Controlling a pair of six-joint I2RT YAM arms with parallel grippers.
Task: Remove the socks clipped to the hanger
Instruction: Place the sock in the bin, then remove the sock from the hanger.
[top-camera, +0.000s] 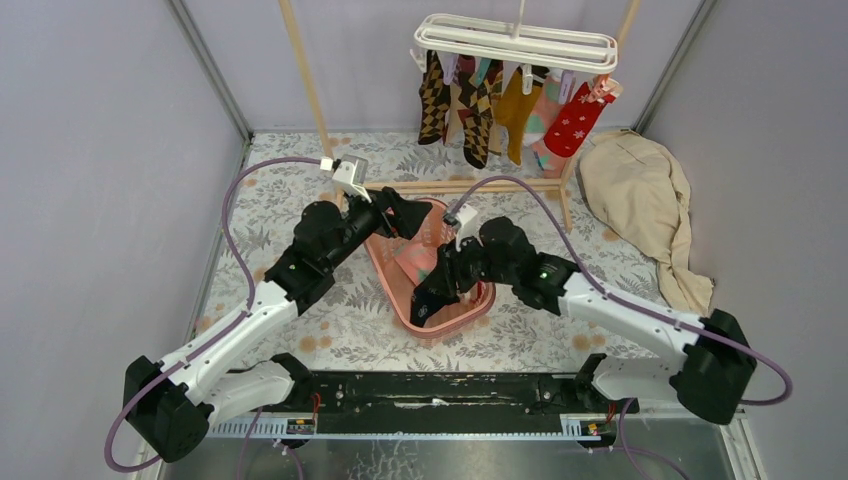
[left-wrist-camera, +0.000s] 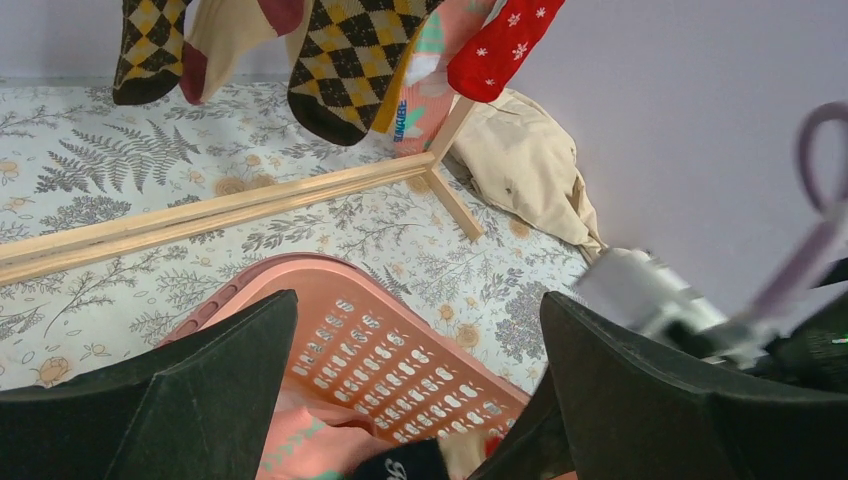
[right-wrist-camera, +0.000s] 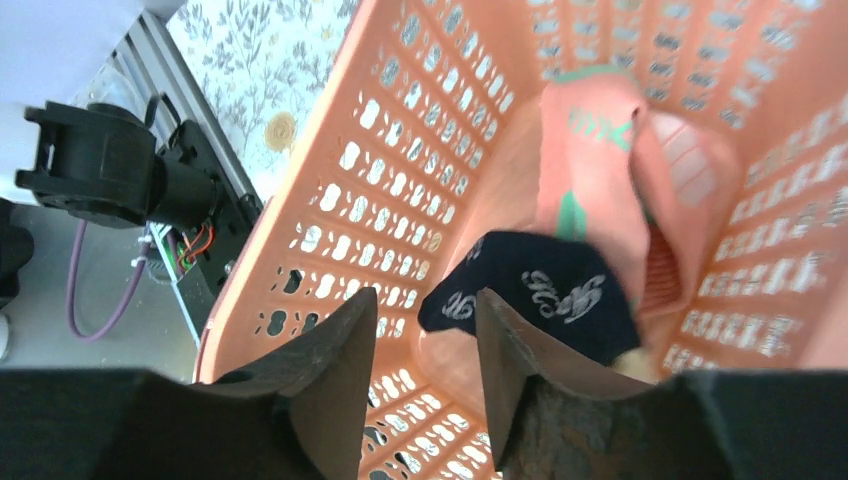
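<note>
The white hanger (top-camera: 515, 40) hangs at the back with several socks clipped under it: brown argyle (top-camera: 433, 100), mustard (top-camera: 517, 112), pink-teal (top-camera: 545, 125) and red with white stars (top-camera: 575, 125). The argyle sock (left-wrist-camera: 345, 60) and the red sock (left-wrist-camera: 500, 45) also show in the left wrist view. My left gripper (top-camera: 400, 215) is open and empty over the back rim of a pink basket (top-camera: 440, 330). My right gripper (right-wrist-camera: 425, 340) is inside the basket, open and empty. A navy sock (right-wrist-camera: 545, 295) and a pink sock (right-wrist-camera: 590, 150) lie in the basket just beyond its fingertips.
A wooden rack with a floor bar (top-camera: 470, 185) and an upright post (top-camera: 305, 75) carries the hanger. A large beige cloth (top-camera: 640, 200) lies at the back right. Grey walls close in the left, right and back sides.
</note>
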